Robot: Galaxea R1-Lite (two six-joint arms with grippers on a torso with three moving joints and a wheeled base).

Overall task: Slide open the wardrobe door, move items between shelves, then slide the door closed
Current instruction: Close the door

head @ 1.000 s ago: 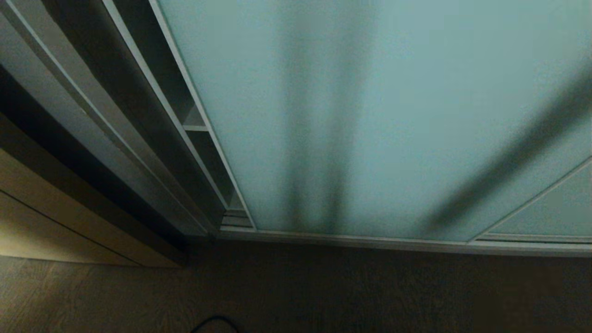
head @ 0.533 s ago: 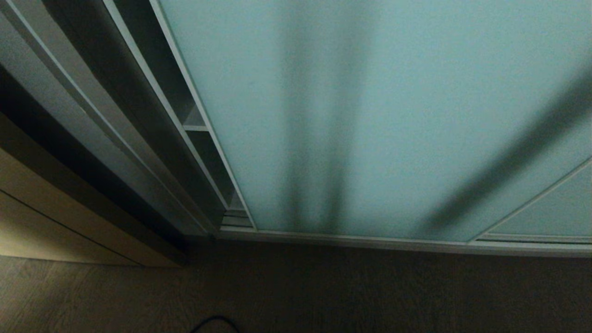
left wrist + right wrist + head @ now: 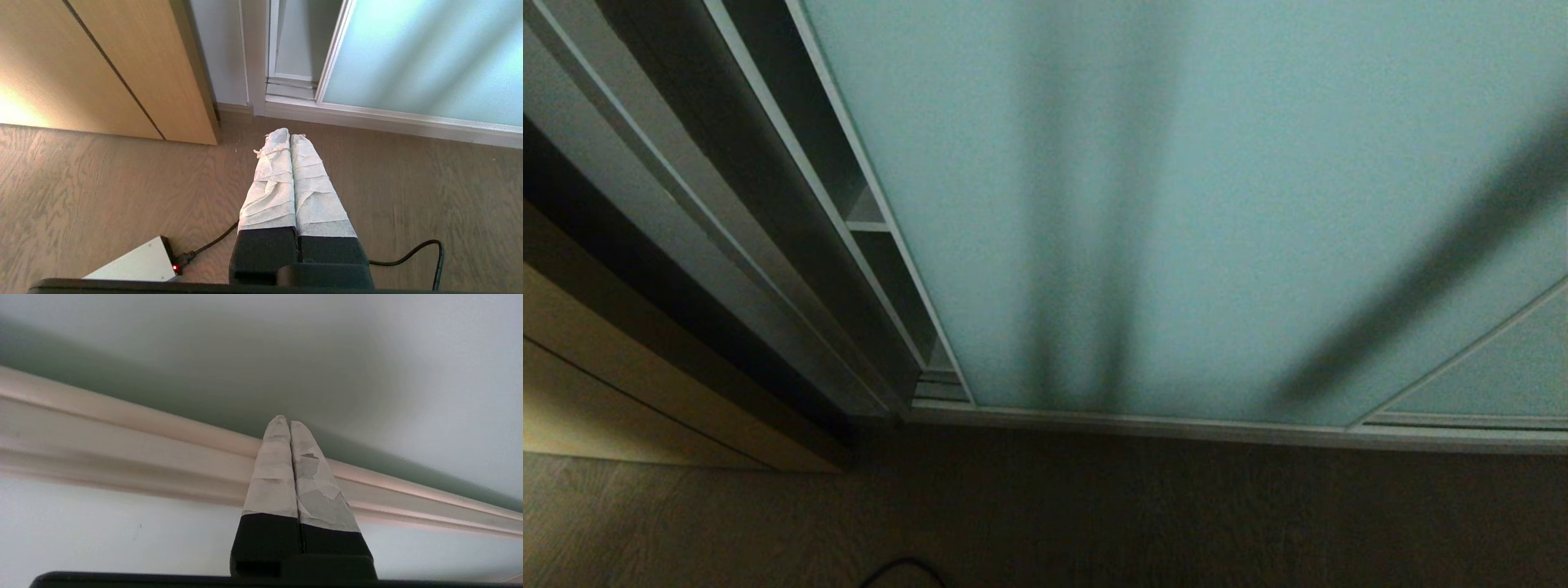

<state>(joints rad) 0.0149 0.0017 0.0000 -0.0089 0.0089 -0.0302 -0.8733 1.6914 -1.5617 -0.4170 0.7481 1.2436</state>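
The sliding wardrobe door, frosted pale blue-green glass in a slim light frame, fills most of the head view. A narrow gap stays uncovered at its left edge, and one pale shelf shows there. The items are hidden. Neither gripper appears in the head view. My right gripper is shut and empty, its taped tips close to a light frame bar of the door. My left gripper is shut and empty, hanging over the wooden floor near the wardrobe's bottom corner, beside the door.
A beige wooden panel stands left of the wardrobe. A white box with a red light and a black cable lie on the floor under the left arm. The ribbed floor track runs along the door's foot.
The slanted shadow on the right side of the door has not shifted. The door's edge and the gap stand where they were.
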